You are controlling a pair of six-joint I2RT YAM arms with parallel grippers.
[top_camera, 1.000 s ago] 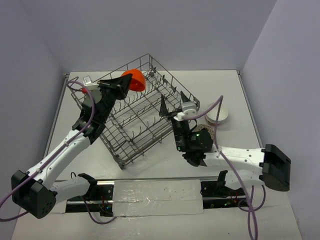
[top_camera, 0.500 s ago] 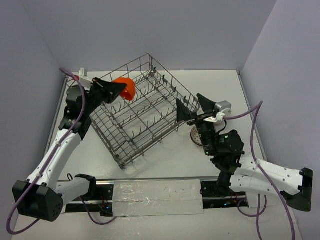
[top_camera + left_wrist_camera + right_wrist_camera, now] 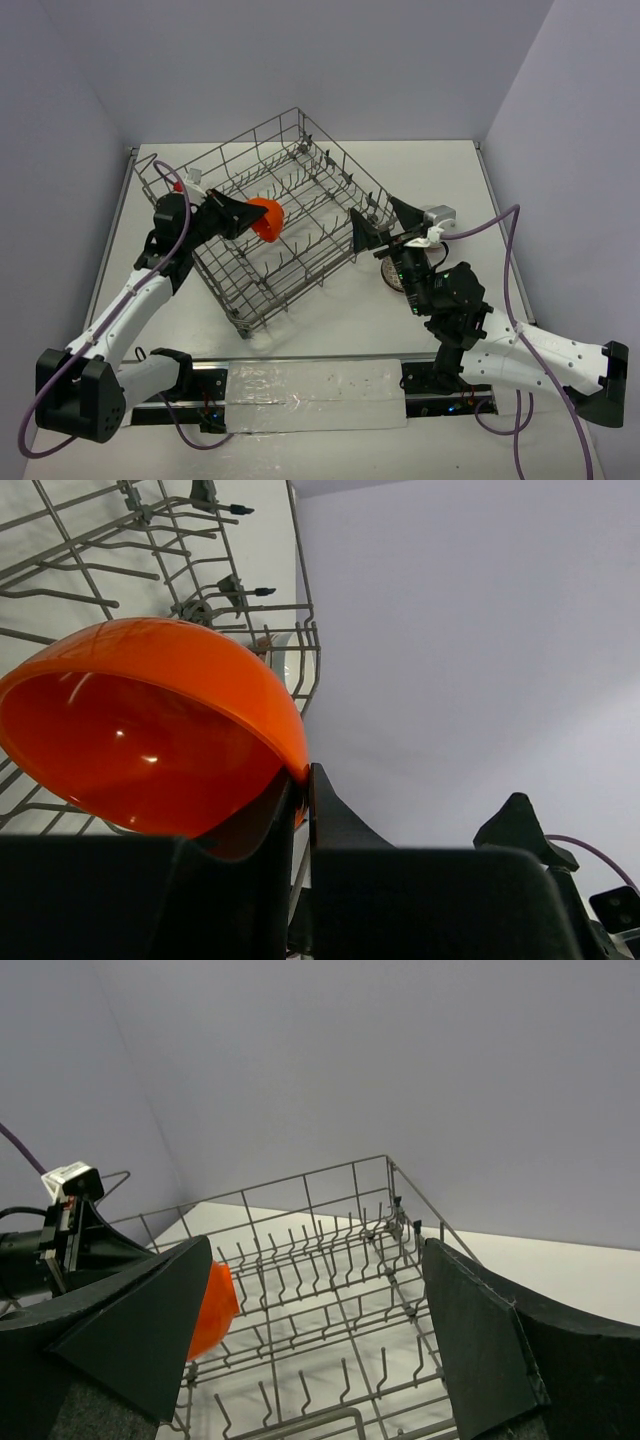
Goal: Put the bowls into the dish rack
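My left gripper (image 3: 250,213) is shut on the rim of the orange-red bowl (image 3: 267,218) and holds it tilted above the tines of the grey wire dish rack (image 3: 245,325). In the left wrist view the bowl (image 3: 150,730) fills the left side, its rim pinched between my fingers (image 3: 305,775), with rack tines (image 3: 200,540) behind it. My right gripper (image 3: 385,225) hangs open and empty at the rack's right edge, above a patterned bowl (image 3: 388,273) that my arm half hides. The right wrist view looks across the rack (image 3: 330,1260) to the orange bowl (image 3: 212,1305) between my spread jaws (image 3: 318,1250).
The rack sits turned diagonally mid-table, its near corner close to the arm bases. Grey walls close in the table on the left, back and right. A purple cable (image 3: 500,235) loops over my right arm.
My left gripper has carried the orange bowl from above the rack's far rim down to a spot above its tines. My right gripper has swung right to the rack's edge and opened wider.
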